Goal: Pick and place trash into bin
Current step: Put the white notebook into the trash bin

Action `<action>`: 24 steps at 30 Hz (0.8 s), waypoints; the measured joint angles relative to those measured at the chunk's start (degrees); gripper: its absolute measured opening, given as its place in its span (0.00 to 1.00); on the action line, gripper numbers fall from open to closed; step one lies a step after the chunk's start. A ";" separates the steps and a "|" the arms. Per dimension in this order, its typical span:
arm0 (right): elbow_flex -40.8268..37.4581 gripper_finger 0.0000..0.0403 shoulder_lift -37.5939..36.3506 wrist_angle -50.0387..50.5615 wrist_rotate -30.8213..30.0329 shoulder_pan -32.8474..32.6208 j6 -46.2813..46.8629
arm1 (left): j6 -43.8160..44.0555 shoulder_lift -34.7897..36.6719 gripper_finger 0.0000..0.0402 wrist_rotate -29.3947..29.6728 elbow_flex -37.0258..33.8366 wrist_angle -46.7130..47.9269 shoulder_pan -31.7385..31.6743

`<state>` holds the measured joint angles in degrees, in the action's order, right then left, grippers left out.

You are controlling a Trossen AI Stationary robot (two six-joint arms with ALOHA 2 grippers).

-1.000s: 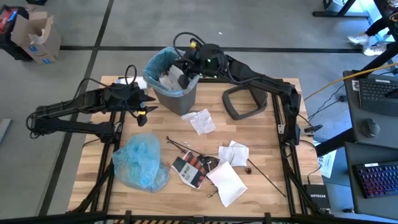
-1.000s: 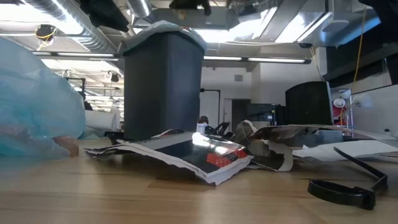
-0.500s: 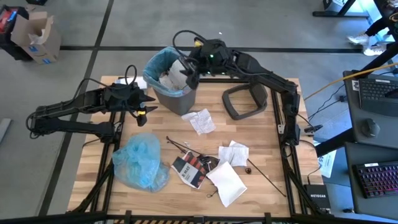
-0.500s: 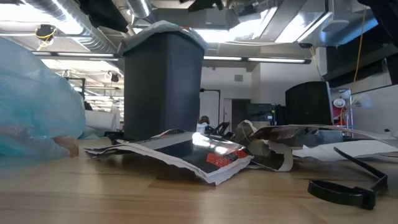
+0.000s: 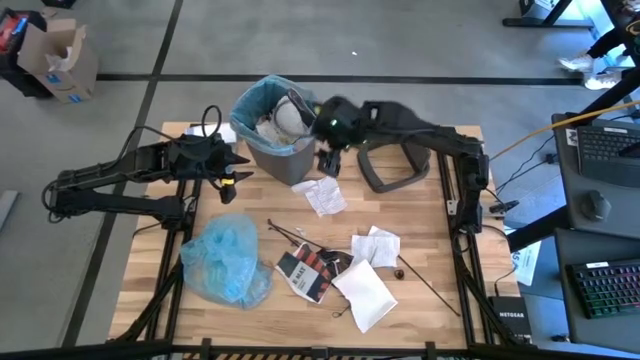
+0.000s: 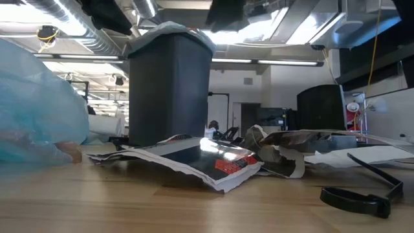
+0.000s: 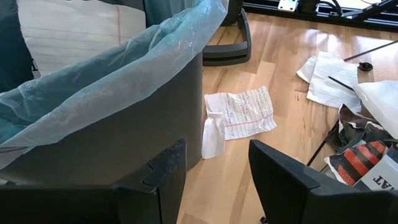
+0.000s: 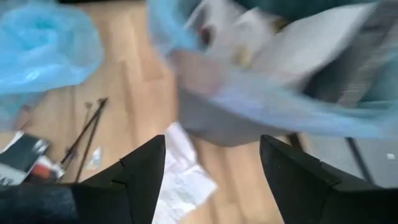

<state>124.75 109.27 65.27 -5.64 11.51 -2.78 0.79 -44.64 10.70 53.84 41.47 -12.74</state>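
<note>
The dark grey bin (image 5: 272, 135) with its light blue liner stands at the table's far side, with white and brown trash inside. My right gripper (image 5: 328, 160) hangs open just right of the bin, over a crumpled lined paper (image 5: 323, 195) that lies flat on the wood. In its wrist view the right gripper (image 8: 212, 146) has nothing between its fingers. My left gripper (image 5: 238, 170) waits open at the bin's left side, and in its wrist view my left gripper (image 7: 214, 155) stands beside the bin's wall (image 7: 124, 143). A printed packet (image 5: 305, 272), white mailers (image 5: 365, 290) and thin sticks (image 5: 290, 235) lie nearer the front.
The grey lid (image 5: 393, 165) lies right of the bin. A crumpled light blue bag (image 5: 228, 260) sits at the near left. A black cable tie (image 6: 359, 197) lies on the wood close to the low camera. Bare wood shows along the table's right side.
My right gripper, which held a white piece over the bin, has let it go; the piece now lies in the bin. The gripper has then swung off the bin toward the table's right and near side and come down beside it.
</note>
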 joint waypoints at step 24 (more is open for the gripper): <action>-37.63 0.63 -0.46 -24.45 7.09 -6.96 10.82 | -1.99 0.00 0.41 0.00 0.02 4.70 -0.01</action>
<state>87.12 108.81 40.83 1.45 4.55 8.04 -1.20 -44.64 10.70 53.87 46.17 -12.75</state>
